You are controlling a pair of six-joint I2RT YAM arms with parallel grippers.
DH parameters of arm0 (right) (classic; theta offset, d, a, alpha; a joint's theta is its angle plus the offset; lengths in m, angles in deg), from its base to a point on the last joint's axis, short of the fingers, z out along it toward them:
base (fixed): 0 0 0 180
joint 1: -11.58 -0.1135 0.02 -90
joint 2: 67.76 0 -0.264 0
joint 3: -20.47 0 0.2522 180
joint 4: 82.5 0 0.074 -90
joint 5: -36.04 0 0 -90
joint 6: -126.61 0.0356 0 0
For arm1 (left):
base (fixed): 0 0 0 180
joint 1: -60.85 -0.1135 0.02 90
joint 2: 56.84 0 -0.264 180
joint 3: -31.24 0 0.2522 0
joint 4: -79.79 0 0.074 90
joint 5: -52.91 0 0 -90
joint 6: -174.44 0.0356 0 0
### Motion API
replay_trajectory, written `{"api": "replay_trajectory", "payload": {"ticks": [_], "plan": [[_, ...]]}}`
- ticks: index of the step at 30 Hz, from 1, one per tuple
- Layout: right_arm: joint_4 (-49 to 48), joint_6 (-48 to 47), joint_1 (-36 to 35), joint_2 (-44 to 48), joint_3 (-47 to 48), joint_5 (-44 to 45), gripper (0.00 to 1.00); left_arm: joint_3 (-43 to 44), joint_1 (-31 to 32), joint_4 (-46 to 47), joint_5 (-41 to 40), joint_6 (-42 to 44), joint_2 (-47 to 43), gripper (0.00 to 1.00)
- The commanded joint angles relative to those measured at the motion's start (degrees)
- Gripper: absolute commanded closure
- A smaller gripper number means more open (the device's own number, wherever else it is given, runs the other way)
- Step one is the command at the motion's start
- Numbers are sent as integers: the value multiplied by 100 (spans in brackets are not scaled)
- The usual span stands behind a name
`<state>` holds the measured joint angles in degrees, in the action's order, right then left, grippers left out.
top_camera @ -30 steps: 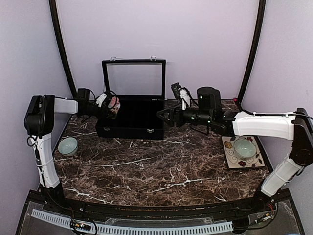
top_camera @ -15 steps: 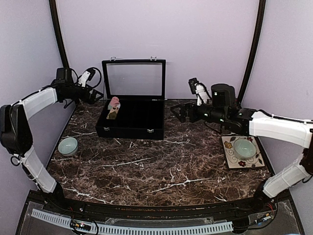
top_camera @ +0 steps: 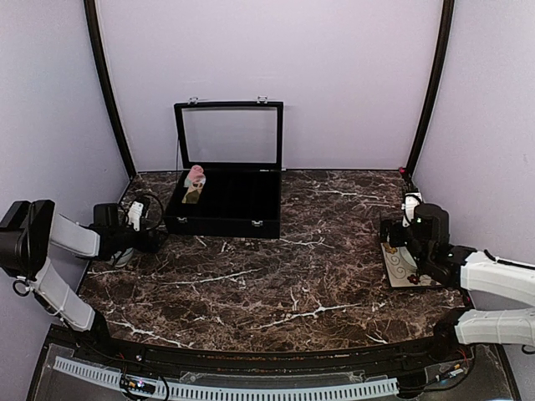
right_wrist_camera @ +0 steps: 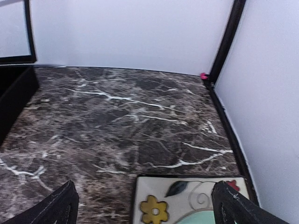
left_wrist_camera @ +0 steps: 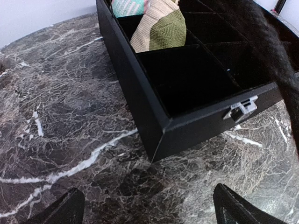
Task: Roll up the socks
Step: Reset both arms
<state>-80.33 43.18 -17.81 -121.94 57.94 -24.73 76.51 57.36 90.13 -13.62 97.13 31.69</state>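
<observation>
**Holdings, nearest first; all places given from the black case**

1. My left gripper, count one. The jaws are spread as wide as they go, with nothing between them. It sits low over the table just off the case's front-left corner.
2. My right gripper, count one. The jaws are equally wide and hold nothing. It is well to the right of the case.
3. Marble table, count one. It is dark brown with white veins, and the case stands on it.
4. Floral plate, count one. It is well to the right of the case, directly below my right gripper, and a mint-green rim shows on it.
5. The case itself, count one. It is divided into compartments, and I count two silver latches on its front wall.
6. Socks, count two, both inside the case in two neighbouring left-side compartments behind the front-left one. The tan sock has an olive band. The pink and mint sock touches it just behind. I cannot tell whether either is rolled.
7. Lid, count one. It stands upright at the case's far edge and has a clear window.
</observation>
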Motion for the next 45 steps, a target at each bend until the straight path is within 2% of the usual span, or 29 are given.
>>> {"api": "replay_trajectory", "payload": {"ticks": [1, 5, 7, 14, 18, 25, 28, 31, 45], "plan": [[-1049, -572, 423, 31, -493, 1291, 0, -961, -7, 3430, -202, -418, -122, 1], [-2445, -916, 964, 161, -1281, 1186, 0, -1543, -8, 4408, -604, -543, -139, 1], [-2837, -721, 1470, 87, -1484, 736, 0, -2010, -7, 5814, -771, -676, 237, 1], [-4138, -604, 2094, -1322, -1369, -358, 0, -1895, -11, 5228, -461, -532, 78, 1], [-4795, -632, 2306, -2006, -1221, -837, 0, -1873, -7, 5260, -497, -542, 117, 1], [-5558, -678, 2841, -2899, -1018, -2421, 0, -1817, -11, 5206, -544, -566, 138, 1], [-6179, -454, 3011, -3339, -1083, -2418, 0, -1815, -3, 5197, -549, -574, 135, 1], [-5887, -371, 3075, -3321, -971, -2400, 0, -1816, -8, 5201, -558, -572, 135, 1], [-6074, -375, 3072, -3356, -1017, -2414, 0, -1805, -12, 5175, -562, -574, 137, 1]]}}
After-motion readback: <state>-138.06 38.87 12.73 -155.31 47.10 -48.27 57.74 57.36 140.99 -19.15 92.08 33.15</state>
